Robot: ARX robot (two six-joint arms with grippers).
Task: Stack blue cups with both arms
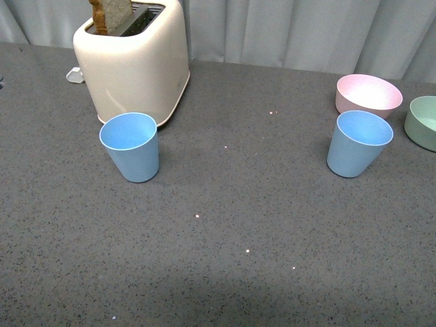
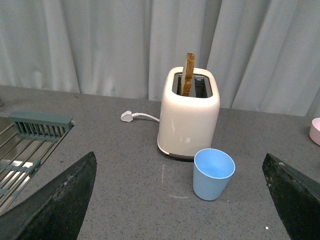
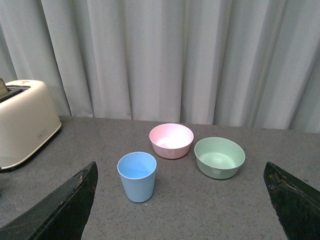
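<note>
Two light blue cups stand upright and apart on the grey table. The left cup [image 1: 131, 146] is just in front of the toaster; it also shows in the left wrist view [image 2: 213, 173]. The right cup [image 1: 357, 143] stands in front of the pink bowl; it also shows in the right wrist view [image 3: 137, 176]. Neither arm shows in the front view. My left gripper [image 2: 182, 207] is open and empty, set back from its cup. My right gripper [image 3: 182, 207] is open and empty, set back from its cup.
A cream toaster [image 1: 133, 58] with toast in it stands at the back left, its plug [image 2: 127, 116] lying beside it. A pink bowl [image 1: 368, 94] and a pale green bowl [image 1: 426, 121] sit at the back right. A dish rack [image 2: 25, 142] lies left of the toaster.
</note>
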